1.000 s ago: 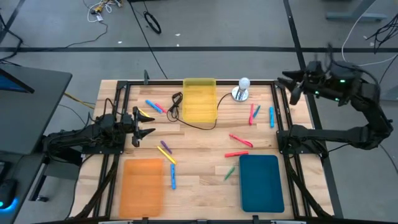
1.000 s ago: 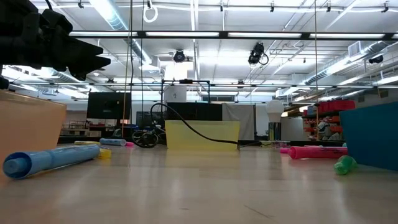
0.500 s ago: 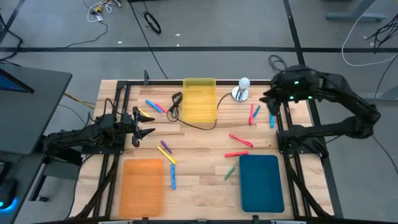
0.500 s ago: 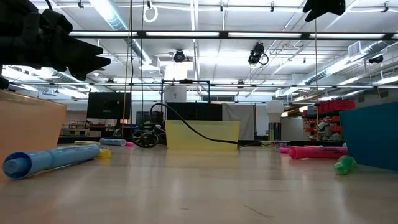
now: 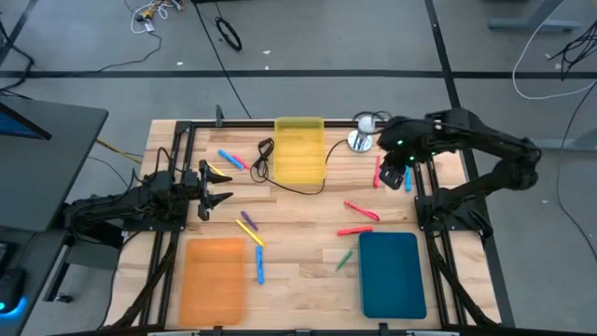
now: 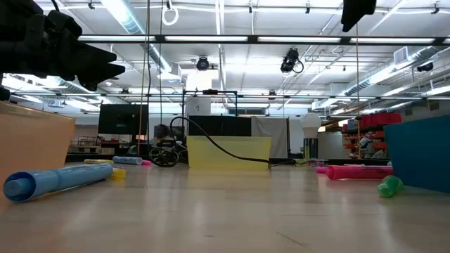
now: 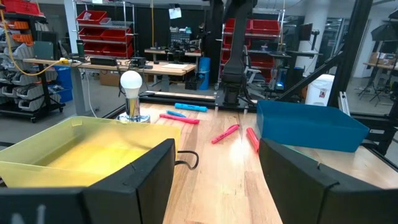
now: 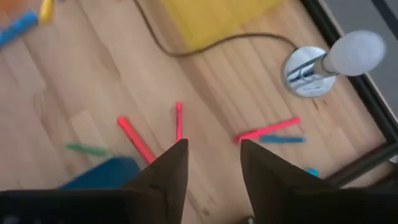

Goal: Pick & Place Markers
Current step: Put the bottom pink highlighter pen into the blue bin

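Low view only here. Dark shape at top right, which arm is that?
Observer: Right arm. The high view puts the right gripper above the red marker and blue marker, near the lamp.
Operator: Holding anything?
Observer: No. The right wrist view shows its jaws apart, nothing between them.
Operator: Left arm?
Observer: The left gripper hovers by the table's left side, jaws open and empty.
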You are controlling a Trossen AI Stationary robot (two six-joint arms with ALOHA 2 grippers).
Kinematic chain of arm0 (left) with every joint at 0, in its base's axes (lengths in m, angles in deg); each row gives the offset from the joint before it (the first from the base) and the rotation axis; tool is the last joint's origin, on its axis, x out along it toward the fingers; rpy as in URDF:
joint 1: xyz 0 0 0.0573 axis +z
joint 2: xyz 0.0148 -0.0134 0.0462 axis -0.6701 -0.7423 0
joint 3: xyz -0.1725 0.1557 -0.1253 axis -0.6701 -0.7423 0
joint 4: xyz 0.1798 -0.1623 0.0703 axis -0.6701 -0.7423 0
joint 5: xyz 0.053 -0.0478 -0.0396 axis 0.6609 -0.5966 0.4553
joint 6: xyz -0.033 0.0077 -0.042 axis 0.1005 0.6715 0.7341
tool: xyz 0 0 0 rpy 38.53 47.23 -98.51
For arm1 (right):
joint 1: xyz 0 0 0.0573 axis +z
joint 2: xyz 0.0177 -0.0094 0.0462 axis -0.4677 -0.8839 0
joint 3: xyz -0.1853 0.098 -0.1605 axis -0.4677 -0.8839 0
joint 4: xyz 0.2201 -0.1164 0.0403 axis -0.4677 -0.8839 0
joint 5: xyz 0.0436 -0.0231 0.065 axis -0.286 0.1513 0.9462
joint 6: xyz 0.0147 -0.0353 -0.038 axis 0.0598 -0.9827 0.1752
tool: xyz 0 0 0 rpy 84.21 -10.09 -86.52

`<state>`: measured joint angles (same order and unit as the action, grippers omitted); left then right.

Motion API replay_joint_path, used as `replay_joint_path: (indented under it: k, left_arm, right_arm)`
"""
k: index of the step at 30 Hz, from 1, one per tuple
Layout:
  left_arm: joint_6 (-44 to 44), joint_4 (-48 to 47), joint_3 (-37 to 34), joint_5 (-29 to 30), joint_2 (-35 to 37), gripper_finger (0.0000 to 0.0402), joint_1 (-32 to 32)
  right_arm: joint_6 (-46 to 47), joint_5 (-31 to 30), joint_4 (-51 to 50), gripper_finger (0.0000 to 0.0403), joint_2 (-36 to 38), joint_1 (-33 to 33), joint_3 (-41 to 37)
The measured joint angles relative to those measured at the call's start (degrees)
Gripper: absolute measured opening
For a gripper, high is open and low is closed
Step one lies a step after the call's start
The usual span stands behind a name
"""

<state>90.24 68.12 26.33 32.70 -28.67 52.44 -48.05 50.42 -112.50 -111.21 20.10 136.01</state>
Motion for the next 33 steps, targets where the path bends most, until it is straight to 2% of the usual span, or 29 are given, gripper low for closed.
replay_joint_path:
  k: [10,23,26,33]
  left_arm:
    - [0.00,-0.02,0.00,0.00,-0.02,0.0238,0.00]
    - [-0.01,0.00,-0.02,0.00,-0.01,0.0238,0.00]
    - [0.00,-0.02,-0.01,0.00,-0.01,0.0238,0.00]
    - [-0.02,-0.02,-0.01,-0.01,-0.02,0.0238,0.00]
  right_arm:
    - [-0.03,3.24,-0.93,0.0147,-6.80,2.60,1.59]
    - [-0.20,3.29,-0.98,0.0148,-8.94,2.63,1.59]
    - [1.32,3.24,-0.98,0.0163,-8.94,2.63,1.59]
    - [1.93,3.38,-0.89,0.0228,-9.27,2.63,1.57]
